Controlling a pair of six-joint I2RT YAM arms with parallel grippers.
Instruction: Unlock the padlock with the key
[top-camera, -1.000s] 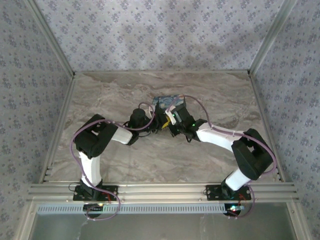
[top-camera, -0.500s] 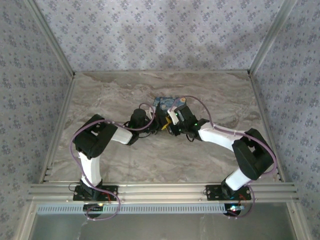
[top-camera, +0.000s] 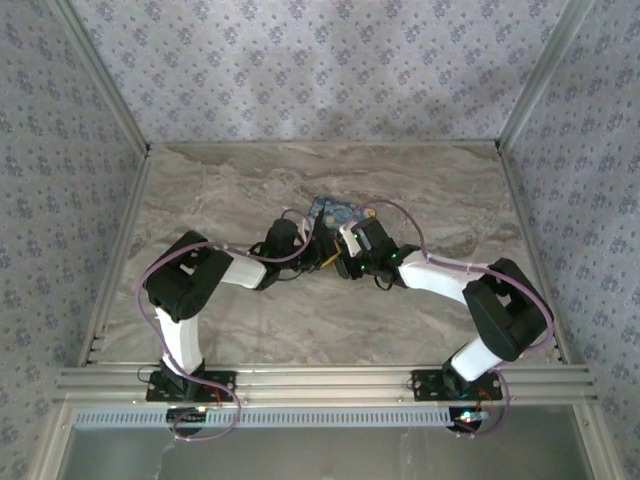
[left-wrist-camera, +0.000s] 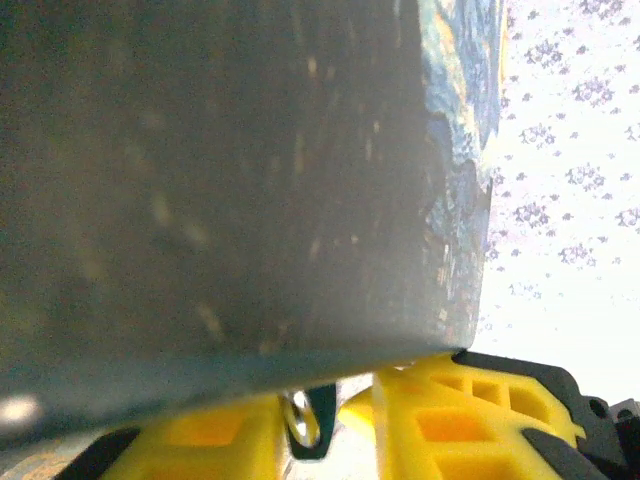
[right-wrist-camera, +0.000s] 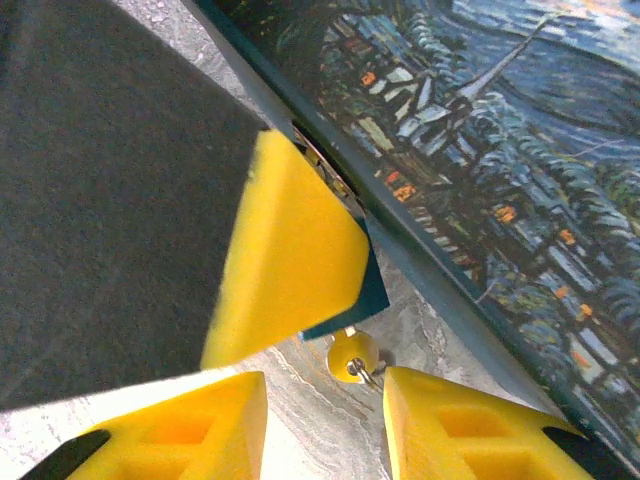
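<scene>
The padlock (right-wrist-camera: 368, 298) is a small teal body held just above the marble table. A yellow pad of my left gripper (top-camera: 318, 250) covers most of it. In the left wrist view the padlock (left-wrist-camera: 322, 425) and a silver ring sit between the left gripper (left-wrist-camera: 325, 432) pads. The key's round yellow head (right-wrist-camera: 352, 355), with a wire ring through it, sticks out of the padlock's underside. My right gripper (right-wrist-camera: 325, 420) is open, its fingers on either side of the key head without touching it. In the top view the right gripper (top-camera: 342, 260) meets the left one.
A box printed with a starry night painting (top-camera: 333, 210) stands right behind both grippers. Its side (left-wrist-camera: 230, 170) looms close over the left wrist camera, and its painted face (right-wrist-camera: 480, 150) runs along the right gripper. Patterned walls enclose the table (top-camera: 230, 190).
The right gripper has shifted slightly nearer. The left arm has barely moved.
</scene>
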